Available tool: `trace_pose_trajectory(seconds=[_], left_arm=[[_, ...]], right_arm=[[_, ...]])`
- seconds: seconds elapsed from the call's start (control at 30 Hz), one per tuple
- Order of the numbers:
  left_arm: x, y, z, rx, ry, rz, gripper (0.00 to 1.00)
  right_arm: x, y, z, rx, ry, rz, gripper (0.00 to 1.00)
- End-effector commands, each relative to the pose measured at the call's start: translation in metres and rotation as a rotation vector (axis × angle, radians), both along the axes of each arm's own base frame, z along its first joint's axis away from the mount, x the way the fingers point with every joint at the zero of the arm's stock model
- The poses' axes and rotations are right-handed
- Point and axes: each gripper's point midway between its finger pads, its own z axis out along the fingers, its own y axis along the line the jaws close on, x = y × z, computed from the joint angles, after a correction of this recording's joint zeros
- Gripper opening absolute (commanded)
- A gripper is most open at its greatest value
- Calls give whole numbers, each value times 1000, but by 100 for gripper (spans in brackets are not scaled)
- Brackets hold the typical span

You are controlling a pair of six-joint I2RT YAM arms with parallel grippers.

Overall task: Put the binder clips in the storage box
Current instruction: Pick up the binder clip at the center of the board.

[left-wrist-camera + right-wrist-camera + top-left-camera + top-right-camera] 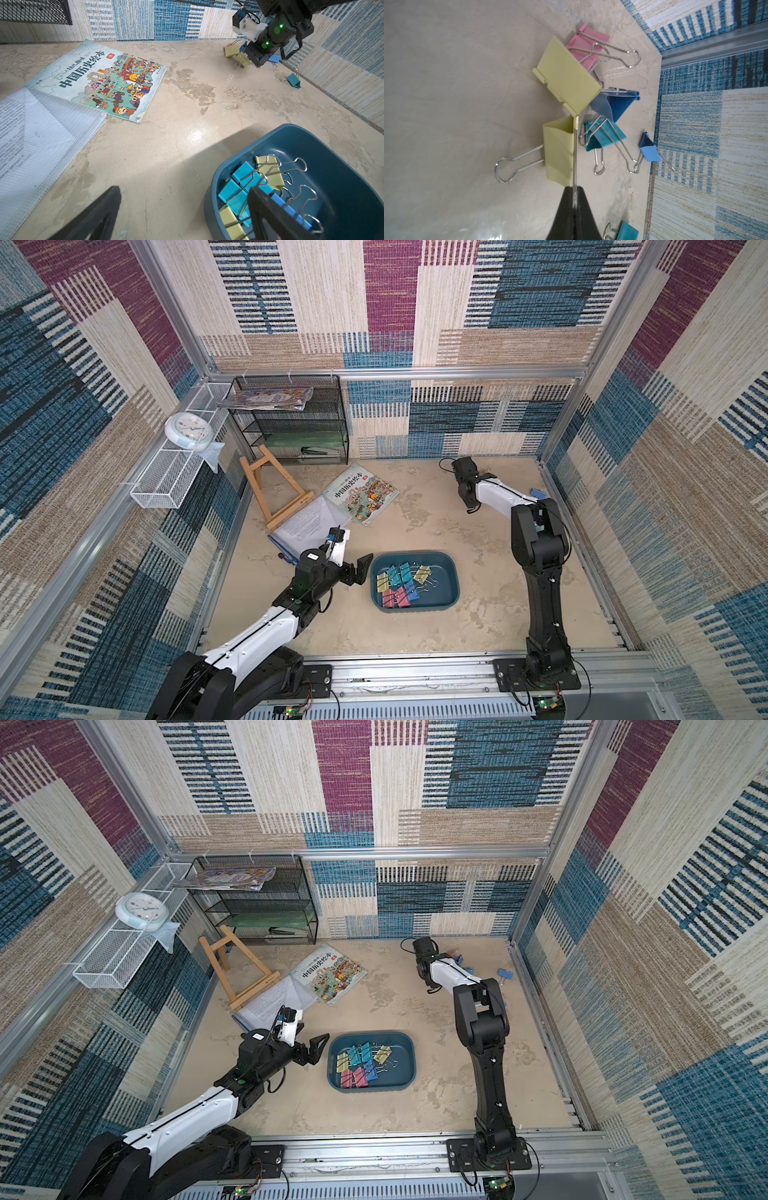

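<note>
Pinching wire handle of yellow binder clip (558, 149), right pincer (574, 190) pressed together, body just past tips

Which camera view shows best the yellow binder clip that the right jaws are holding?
The right wrist view: the yellow binder clip fills the middle, one wire handle pinched in the shut jaws of the right gripper. The left wrist view shows it small and far off. In both top views the right arm hides it.

Both top views look down on the whole table (457, 531); wrist cameras sit close (low, oblique).
</note>
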Motion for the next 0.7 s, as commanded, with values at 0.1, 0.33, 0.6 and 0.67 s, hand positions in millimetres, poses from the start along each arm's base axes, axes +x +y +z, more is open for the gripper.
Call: trace_pose_trajectory(seconds=[0.1,0.33,0.6,0.67], left_arm=[[4,-3,13,-18,-42,-12,99],[4,-5,13,-24,-39,-20,99],[4,-6,13,-26,-37,-21,99],[4,-5,12,-24,-35,-20,99]], right_arm=[[-4,18,17,61,-19,16,0],[-41,47,48,327,-37,4,0],[-117,86,113,795,-86,57,0],[-143,100,124,920,-49,95,0]])
